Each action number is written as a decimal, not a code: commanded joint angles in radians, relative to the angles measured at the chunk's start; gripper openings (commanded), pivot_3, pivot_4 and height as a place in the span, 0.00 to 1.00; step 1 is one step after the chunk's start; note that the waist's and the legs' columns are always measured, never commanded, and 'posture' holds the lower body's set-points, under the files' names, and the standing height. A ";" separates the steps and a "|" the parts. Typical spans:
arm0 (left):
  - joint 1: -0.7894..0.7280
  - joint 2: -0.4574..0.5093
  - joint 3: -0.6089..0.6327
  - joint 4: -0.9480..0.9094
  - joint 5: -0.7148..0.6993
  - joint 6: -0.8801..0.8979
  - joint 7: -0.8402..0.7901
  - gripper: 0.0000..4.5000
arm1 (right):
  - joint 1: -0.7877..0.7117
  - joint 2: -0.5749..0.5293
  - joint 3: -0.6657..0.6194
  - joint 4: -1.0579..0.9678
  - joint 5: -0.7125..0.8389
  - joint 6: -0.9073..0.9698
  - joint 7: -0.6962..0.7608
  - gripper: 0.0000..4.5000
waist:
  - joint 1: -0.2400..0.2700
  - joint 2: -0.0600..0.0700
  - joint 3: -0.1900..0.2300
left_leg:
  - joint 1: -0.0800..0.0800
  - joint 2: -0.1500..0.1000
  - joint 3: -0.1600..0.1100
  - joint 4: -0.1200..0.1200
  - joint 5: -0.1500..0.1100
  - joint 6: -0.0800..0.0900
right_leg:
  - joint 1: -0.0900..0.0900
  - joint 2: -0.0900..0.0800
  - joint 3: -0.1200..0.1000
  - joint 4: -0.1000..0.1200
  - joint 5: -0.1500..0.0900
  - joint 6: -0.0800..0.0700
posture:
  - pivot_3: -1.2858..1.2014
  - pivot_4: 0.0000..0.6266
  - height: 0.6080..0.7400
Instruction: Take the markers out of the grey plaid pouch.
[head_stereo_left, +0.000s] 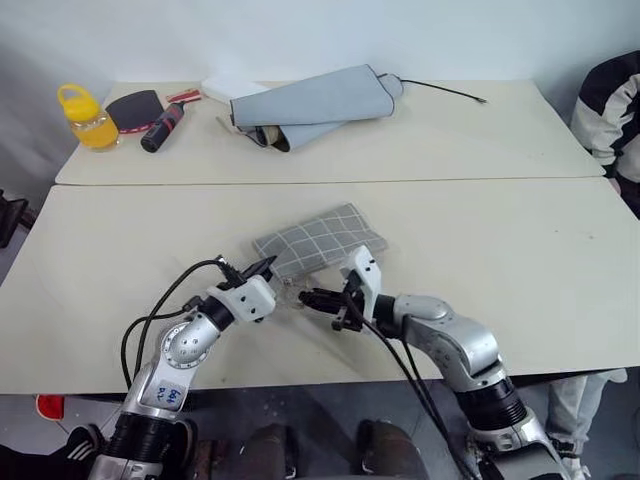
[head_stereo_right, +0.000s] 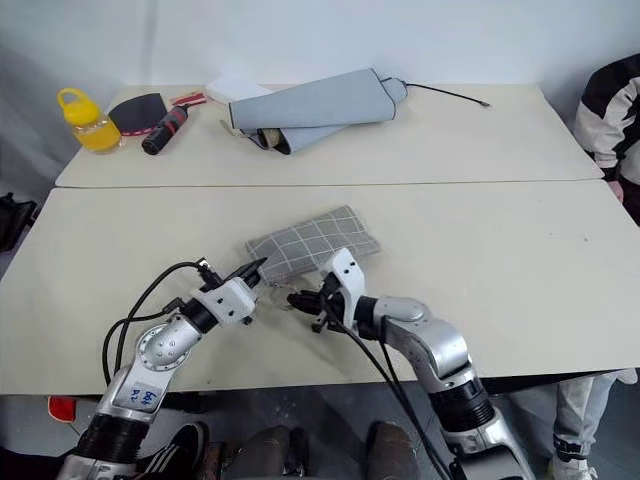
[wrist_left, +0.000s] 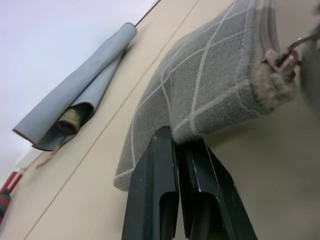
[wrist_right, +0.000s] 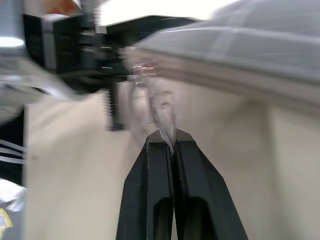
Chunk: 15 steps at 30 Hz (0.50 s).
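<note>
Pouch being opened

Pouch (head_stereo_left: 318, 244) lies on the near table (head_stereo_left: 520, 270). Left gripper (wrist_left: 176, 145) is clamped on its corner; right gripper (wrist_right: 167, 139) is closed on the zip pull (wrist_right: 161, 107) (markers unseen). Next, probably: draw the zip open.

Head stereo pair looking down over table (head_stereo_left: 560, 290), wrist views close on pouch (wrist_left: 210, 85), right perhaps blurred
</note>
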<state>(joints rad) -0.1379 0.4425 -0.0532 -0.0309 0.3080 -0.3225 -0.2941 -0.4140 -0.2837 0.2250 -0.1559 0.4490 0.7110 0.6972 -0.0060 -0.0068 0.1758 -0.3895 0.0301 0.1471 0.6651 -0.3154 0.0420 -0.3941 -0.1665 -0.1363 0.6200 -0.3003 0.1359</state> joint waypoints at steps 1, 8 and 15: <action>0.061 0.051 0.065 -0.050 -0.110 -0.007 -0.058 0.00 | -0.041 -0.082 -0.072 0.036 -0.008 -0.051 0.058 0.01 | -0.004 0.000 0.000 | 0.000 0.000 0.000 0.000 0.000 0.000 | 0.000 0.000 0.000 0.000 0.000 0.000 | 0.52 0.24 1.00; 0.117 0.140 0.145 -0.023 -0.298 -0.021 -0.183 0.00 | -0.159 -0.273 -0.133 0.313 -0.102 -0.235 0.180 0.01 | -0.021 0.000 0.000 | 0.000 0.000 0.000 0.000 0.000 0.000 | 0.000 0.000 0.000 -0.001 0.000 0.000 | 0.52 0.24 1.00; 0.074 0.165 0.163 0.018 -0.343 -0.014 -0.225 0.00 | -0.200 -0.297 -0.151 0.418 -0.129 -0.324 0.228 0.01 | -0.022 0.000 0.000 | 0.000 0.000 0.001 -0.001 0.000 0.000 | 0.000 0.000 0.000 -0.001 0.000 0.000 | 0.52 0.24 1.00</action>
<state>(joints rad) -0.0653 0.5928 0.0777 -0.0098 -0.0130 -0.3284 -0.5101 -0.6034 -0.5757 0.1011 0.2770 0.3214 0.4109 0.9119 -0.0281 -0.0068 0.1760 -0.3898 0.0304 0.1479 0.6645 -0.3155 0.0416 -0.3942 -0.1660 -0.1366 0.6192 -0.3003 0.1359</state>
